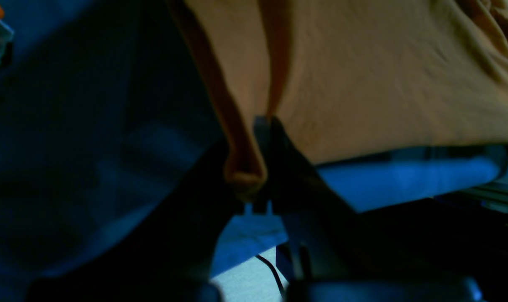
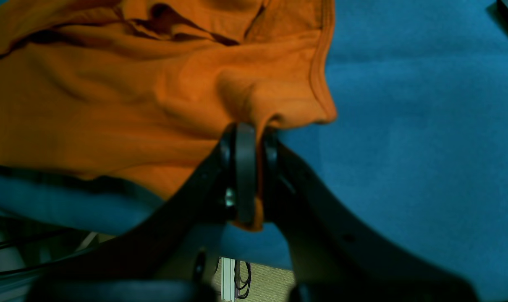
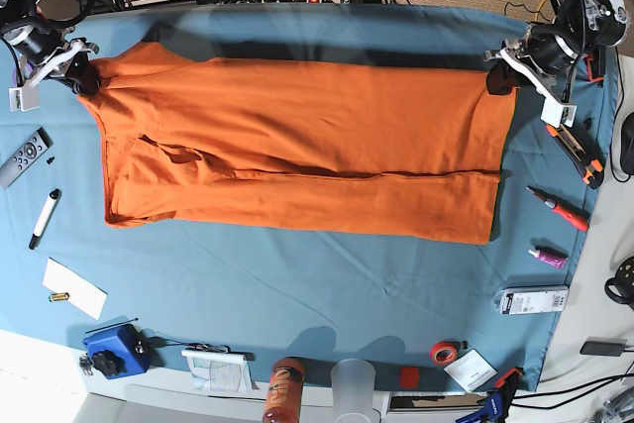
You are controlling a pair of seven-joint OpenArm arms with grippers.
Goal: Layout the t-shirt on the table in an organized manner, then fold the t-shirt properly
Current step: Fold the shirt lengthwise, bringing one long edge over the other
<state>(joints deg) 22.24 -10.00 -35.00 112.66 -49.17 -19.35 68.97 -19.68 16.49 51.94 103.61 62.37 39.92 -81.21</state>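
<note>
The orange t-shirt [image 3: 297, 141] is stretched wide across the far half of the teal table [image 3: 297, 284], folded lengthwise with a crease along its near part. My left gripper [image 3: 498, 79] is shut on the shirt's far right corner; in the left wrist view the gripper [image 1: 262, 138] pinches a hemmed fold of the t-shirt [image 1: 384, 84] above the table [image 1: 69, 126]. My right gripper [image 3: 84, 76] is shut on the far left corner; in the right wrist view the gripper [image 2: 254, 138] clamps the t-shirt [image 2: 132, 96] edge over the table [image 2: 405, 126].
A remote [image 3: 24, 158], a marker [image 3: 45, 217] and a white card [image 3: 74, 287] lie at the left edge. Along the right edge are a utility knife [image 3: 575, 146] and a red pen [image 3: 560, 209]. A blue device [image 3: 114, 349], an orange bottle [image 3: 284, 390], a cup [image 3: 355, 383] and a tape roll [image 3: 445, 352] line the near edge.
</note>
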